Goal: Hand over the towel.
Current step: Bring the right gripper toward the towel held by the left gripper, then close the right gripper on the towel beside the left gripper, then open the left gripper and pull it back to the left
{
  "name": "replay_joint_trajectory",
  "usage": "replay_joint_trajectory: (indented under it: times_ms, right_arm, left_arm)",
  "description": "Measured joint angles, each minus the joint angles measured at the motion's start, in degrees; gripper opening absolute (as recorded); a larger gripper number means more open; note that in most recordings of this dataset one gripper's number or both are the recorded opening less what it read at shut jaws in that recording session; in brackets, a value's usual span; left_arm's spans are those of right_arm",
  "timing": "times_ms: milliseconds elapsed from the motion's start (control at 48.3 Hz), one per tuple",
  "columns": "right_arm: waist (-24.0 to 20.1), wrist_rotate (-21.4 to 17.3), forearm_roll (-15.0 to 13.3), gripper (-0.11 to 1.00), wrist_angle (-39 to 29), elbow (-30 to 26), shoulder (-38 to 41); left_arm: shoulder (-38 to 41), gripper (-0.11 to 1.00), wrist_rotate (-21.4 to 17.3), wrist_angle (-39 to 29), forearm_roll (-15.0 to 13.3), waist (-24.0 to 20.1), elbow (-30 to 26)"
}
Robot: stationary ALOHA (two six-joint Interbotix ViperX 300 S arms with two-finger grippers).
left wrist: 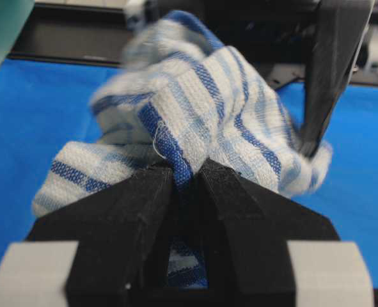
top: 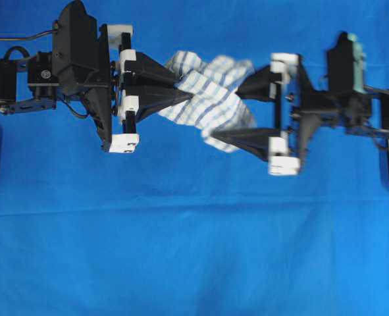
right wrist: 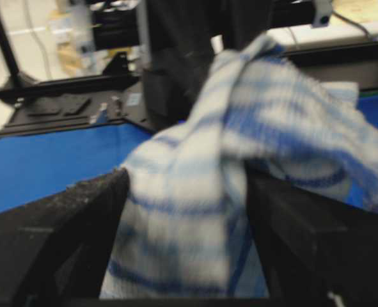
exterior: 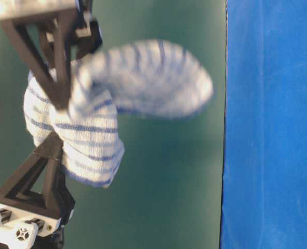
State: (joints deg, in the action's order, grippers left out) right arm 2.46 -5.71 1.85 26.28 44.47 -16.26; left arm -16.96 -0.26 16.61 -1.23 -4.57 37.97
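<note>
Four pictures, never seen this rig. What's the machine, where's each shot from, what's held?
It is two robot arms facing each other over a table covered with a large blue cloth. One picture looks straight down, one looks from table level, and one comes from a camera on each arm's wrist. Between the arms hangs a small white towel with blue stripes, off the surface. The left claw is shut on one end of it; its own camera shows the fingers pinching the fabric. The right claw stands wide open, its fingers on either side of the towel's other end without squeezing it.
</note>
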Motion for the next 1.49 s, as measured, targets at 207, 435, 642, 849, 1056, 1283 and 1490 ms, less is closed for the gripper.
replay_joint_trajectory:
  times_ms: [207,435,642,849,1056,1283,1490]
  right_arm:
    - [0.6,0.1,0.2,0.72,-2.5,-5.4,6.2]
    - [0.6,0.4,0.2,0.63,-5.3,-7.0,7.3]
    - [0.8,1.1,-0.8,0.12,-6.0,-7.0,7.3]
    - [0.8,1.1,-1.2,0.12,-6.8,-7.1,7.2]
    - [0.9,1.1,-1.3,0.12,-7.4,-6.9,5.5]
    - [0.8,1.1,-1.2,0.12,-7.5,-3.9,1.4]
    - [0.9,1.1,-1.2,0.12,-7.6,-0.2,-3.7]
  left_arm:
    - [0.0,0.07,0.2,0.1,0.0,0.4,0.1]
    - [0.0,0.07,0.1,0.1,-0.1,0.6,0.0]
    - [0.0,0.07,-0.1,1.8,-0.1,0.8,0.1]
    - [0.0,0.08,-0.2,2.4,-0.1,0.5,0.1]
    - [0.0,0.20,0.4,4.2,-0.1,0.2,0.0]
    - [-1.1,0.86,1.0,6.4,-0.1,0.2,1.0]
    - [-4.9,0.94,-0.2,6.9,-0.1,0.2,4.5]
